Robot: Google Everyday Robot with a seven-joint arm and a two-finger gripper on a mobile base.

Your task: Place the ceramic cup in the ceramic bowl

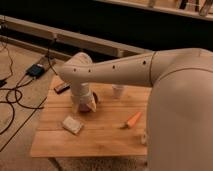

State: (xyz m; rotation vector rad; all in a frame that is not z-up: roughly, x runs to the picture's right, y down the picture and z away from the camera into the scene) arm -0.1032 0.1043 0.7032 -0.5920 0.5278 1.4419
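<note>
The small plain white ceramic cup (pixel 118 91) stands upright on the wooden table (pixel 100 142), just right of the gripper (pixel 84 106). The gripper hangs at the glossy dark maroon ceramic bowl (pixel 93 104). It is partly open.

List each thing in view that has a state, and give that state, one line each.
gripper: pointing down at the ceramic bowl, over the wooden table.
ceramic bowl: on the table, partly hidden by the gripper.
ceramic cup: upright on the table, apart from the bowl, not held.
orange carrot-like item: lying flat, untouched.
pale packet: lying flat near the front edge.
</note>
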